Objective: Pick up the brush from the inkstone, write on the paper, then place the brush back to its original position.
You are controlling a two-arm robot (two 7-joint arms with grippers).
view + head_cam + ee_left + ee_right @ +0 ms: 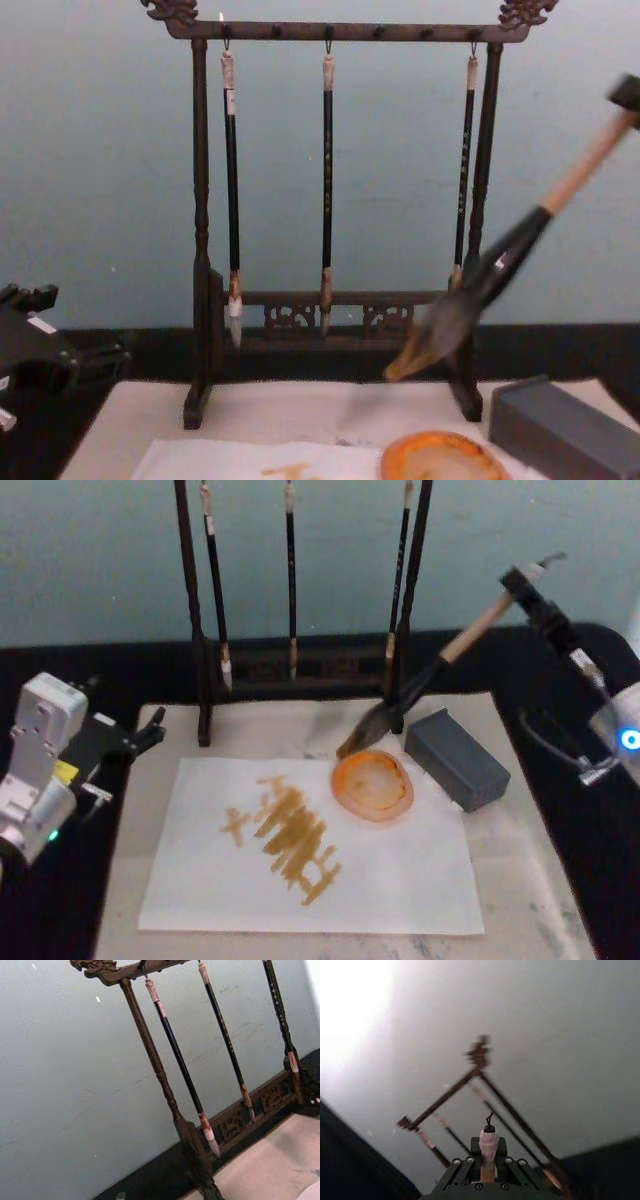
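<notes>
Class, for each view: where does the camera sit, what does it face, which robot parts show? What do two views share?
Head: high, looking down on the paper and the inkstone; left gripper, right gripper holding the brush.
Chest: low, facing forward at the rack; left gripper at its left edge.
Left wrist: faces the rack and wall.
Right wrist: looks past its own fingers along the brush.
Shared: head and chest both show the inkstone.

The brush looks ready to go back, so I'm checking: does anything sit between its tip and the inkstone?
Nothing visible does. The brush, held by the right gripper, hangs tilted with its tip just above the inkstone; the grey block lies to the right, off that path.
</notes>
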